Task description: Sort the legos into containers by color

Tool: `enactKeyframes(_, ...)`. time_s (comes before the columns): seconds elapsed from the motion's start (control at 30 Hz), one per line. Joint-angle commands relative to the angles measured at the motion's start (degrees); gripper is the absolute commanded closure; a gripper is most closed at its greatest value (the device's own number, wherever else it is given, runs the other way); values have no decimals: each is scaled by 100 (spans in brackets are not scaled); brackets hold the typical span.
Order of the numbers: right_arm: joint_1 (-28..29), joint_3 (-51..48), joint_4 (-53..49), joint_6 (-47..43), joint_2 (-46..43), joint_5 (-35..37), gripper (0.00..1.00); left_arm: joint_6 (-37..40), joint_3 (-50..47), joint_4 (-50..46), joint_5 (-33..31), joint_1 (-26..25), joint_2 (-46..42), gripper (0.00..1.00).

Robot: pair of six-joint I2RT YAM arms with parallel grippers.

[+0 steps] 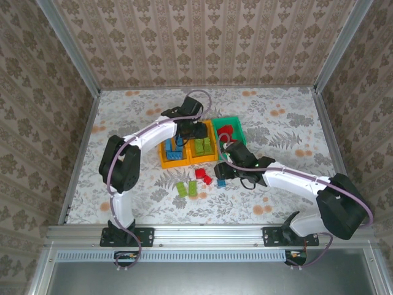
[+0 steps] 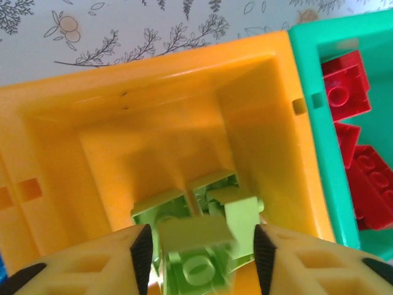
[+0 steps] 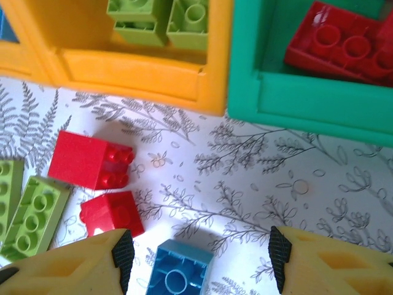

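Lying loose: two red legos [image 3: 91,160] [image 3: 113,212], two lime legos [image 3: 34,216] [image 3: 7,190], one blue lego [image 3: 179,271]; both tools [image 2: 201,246] [image 3: 201,255] parted.

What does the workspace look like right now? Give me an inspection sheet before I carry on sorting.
Surface: floral-print tabletop, nothing spilled.
Job's things: left orange bin holds blue bricks; middle orange bin holds lime bricks; green bin holds red bricks. Loose on the tabletop: two red ones, two lime ones, one loose blue brick.
Clutter: nothing seen.
Claws: left claw open over the middle orange bin, a blurred lime brick between its fingers, apparently ungripped; right claw open, straddling the loose blue brick without touching it.
Cables: purple cables loop along both arms.
Surroundings: patterned walls, metal frame.
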Motion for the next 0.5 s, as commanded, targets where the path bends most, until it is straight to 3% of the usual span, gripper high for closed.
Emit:
enactKeyframes(0.0, 128, -148, -159, 128, -115, 179, 37, 23, 65, 26, 84, 10, -58, 45)
enactKeyframes(0.23, 637, -21, -183, -23, -74, 354, 37, 21, -344, 324, 115, -36, -425, 29)
enactKeyframes(0.33, 887, 210, -278, -318, 185, 501, 36, 33, -515, 380, 124, -73, -573, 0)
enactKeyframes(0.47, 1059, 429, -356, -566, 639, 493, 36, 44, -829, 422, 36, -86, -892, 0)
